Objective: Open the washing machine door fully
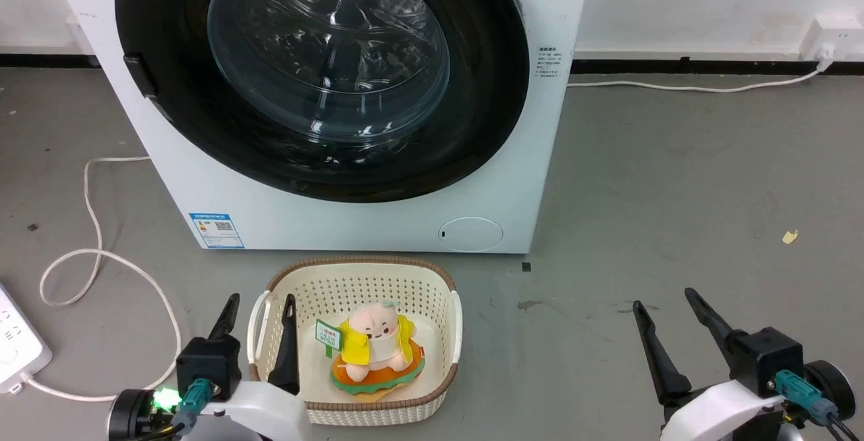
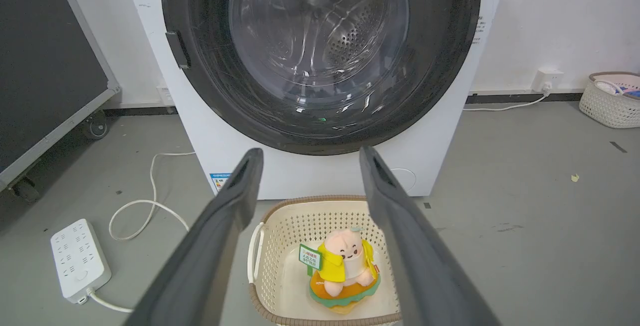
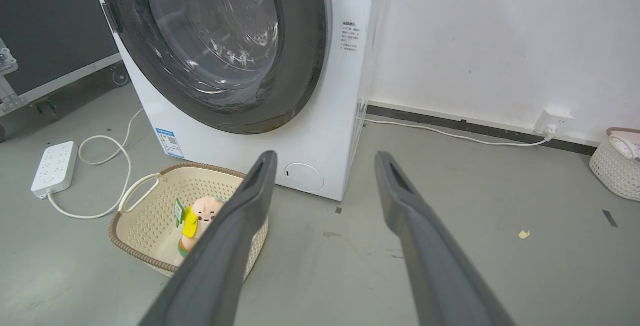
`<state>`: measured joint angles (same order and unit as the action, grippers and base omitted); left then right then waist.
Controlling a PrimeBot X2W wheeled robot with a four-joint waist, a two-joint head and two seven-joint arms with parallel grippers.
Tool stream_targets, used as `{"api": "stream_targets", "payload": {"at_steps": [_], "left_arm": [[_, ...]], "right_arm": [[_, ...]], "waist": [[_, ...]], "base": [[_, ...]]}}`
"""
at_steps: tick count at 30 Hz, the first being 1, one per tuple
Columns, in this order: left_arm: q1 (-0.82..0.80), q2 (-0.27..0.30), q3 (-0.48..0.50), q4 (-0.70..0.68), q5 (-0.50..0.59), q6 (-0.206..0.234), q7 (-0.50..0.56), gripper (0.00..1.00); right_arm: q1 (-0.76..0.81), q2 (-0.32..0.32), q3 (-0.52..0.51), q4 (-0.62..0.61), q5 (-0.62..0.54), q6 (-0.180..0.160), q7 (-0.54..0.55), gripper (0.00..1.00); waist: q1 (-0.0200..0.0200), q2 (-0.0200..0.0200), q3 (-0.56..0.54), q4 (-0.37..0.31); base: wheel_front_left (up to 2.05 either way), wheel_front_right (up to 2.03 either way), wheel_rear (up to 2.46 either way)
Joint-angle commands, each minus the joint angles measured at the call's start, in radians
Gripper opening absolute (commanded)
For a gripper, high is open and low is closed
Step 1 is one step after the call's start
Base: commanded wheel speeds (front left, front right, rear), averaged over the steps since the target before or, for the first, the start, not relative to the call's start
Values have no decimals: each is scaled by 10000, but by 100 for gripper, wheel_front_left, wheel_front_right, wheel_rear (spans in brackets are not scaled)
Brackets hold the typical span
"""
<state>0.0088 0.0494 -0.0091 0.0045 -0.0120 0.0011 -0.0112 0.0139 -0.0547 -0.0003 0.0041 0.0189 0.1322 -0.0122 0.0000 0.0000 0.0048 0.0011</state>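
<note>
Ahead of and above both end effectors, the washing machine door (image 1: 324, 69) sits shut in the front of the white machine (image 1: 378, 218). Its handle tab (image 1: 138, 75) lies on the door's left edge, so the left end effector (image 1: 260, 309) is the nearer one; the right end effector (image 1: 665, 300) is off toward the other side. Both are spread wide, holding nothing. A basket (image 1: 364, 289) stands between the left one and the machine

The washing machine door (image 1: 322, 69) is cropped by the head view's top edge. The blue sticker (image 1: 216, 229) print cannot be read. In the right wrist view the plush toy (image 3: 200, 213) is partly covered by a right gripper (image 3: 325, 155) finger (image 3: 225, 246).
</note>
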Motion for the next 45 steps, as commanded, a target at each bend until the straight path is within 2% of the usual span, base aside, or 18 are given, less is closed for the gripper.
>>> {"api": "stream_targets", "payload": {"at_steps": [1, 13, 31, 32, 33, 45], "left_arm": [[-25, 1, -34, 2, -38, 74, -122, 100], [-228, 2, -270, -55, -131, 202, -393, 100], [-657, 3, -636, -204, -290, 434, -749, 100], [-679, 3, -659, -211, -302, 450, -770, 100], [-725, 3, -707, -228, -328, 481, -812, 100], [-1041, 4, -1013, -323, -514, 681, -1062, 100]], "right_arm": [[25, 4, -42, -29, 90, -1, -123, 100], [-252, -6, -96, -247, 210, -3, -393, 100], [-1844, -637, -61, -356, 1346, -5, -402, 100], [-1959, -674, -42, -364, 1466, -5, -378, 76], [-2203, -765, -16, -379, 1687, -5, -339, 0], [-3961, -836, -438, 162, 3158, -7, 243, 0]], "waist": [[0, 0, 26, 9], [0, 0, 494, 173], [0, 0, 1352, 539], [0, 0, 1392, 565], [0, 0, 1482, 622], [0, 0, 2091, 1027]], "base": [[0, 0, 0], [0, 0, 0], [0, 0, 0], [0, 0, 0], [0, 0, 0], [0, 0, 0]]}}
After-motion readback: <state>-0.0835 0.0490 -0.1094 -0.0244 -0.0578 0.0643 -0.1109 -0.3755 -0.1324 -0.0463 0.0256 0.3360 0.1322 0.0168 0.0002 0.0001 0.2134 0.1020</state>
